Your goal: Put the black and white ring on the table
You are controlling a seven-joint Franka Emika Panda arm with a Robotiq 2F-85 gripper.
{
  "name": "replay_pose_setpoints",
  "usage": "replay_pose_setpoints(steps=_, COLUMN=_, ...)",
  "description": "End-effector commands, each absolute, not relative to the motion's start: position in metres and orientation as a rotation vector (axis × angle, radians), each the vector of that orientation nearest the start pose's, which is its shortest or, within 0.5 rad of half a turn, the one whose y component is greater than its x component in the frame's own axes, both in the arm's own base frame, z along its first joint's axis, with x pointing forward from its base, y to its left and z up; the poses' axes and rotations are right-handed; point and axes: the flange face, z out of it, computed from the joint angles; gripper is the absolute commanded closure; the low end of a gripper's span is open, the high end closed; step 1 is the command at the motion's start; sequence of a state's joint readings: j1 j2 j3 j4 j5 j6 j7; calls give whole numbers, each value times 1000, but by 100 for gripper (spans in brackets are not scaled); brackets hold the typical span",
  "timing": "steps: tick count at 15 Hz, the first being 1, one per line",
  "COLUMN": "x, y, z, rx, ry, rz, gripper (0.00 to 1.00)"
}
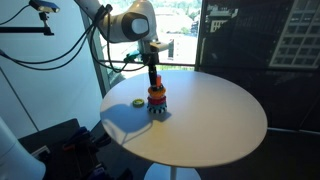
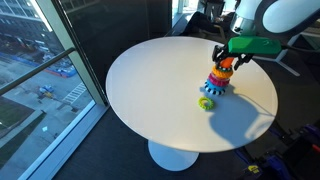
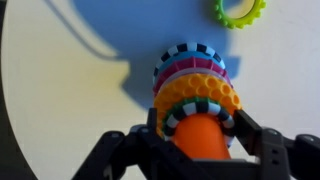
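Observation:
The black and white ring [image 3: 196, 107] sits at the top of a toy ring stack, around an orange post [image 3: 200, 135]. Below it are orange, pink and checkered rings. The stack [image 1: 157, 100] stands on the round off-white table [image 1: 215, 120], and shows in both exterior views [image 2: 217, 82]. My gripper [image 3: 198, 125] comes down from above, one finger on each side of the black and white ring, not yet gripping it. It also shows in both exterior views [image 1: 153, 74] [image 2: 227, 60]. The ring is still on the post.
A yellow-green ring [image 3: 241, 10] lies flat on the table beside the stack, seen in both exterior views [image 1: 137, 102] [image 2: 207, 103]. The table top [image 2: 150, 90] stretches wide around the stack. Windows stand close behind the table.

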State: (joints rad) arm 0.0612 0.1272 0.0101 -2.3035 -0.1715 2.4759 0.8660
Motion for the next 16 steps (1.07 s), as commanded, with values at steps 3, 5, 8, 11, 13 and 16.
replay_pose_setpoints(steps=3, x=523, y=37, z=308, rx=-3000, ry=1086, rz=-195, gripper=57)
replay_pose_setpoints(steps=5, x=522, y=36, z=315, rx=-2986, ry=1092, rz=-200, gripper=57)
replay_pose_setpoints(steps=8, x=522, y=36, z=329, rx=-2962, ry=1102, rz=-223, gripper=57)
replay_pose_setpoints(steps=11, x=522, y=36, z=344, rx=-2939, ry=1112, rz=-248, gripper=57)
replay_pose_setpoints(steps=13, x=522, y=36, z=354, rx=-2927, ry=1120, rz=-266, gripper=57)
replay_pose_setpoints(steps=16, x=521, y=36, z=367, rx=-2915, ry=1126, rz=-280, gripper=57)
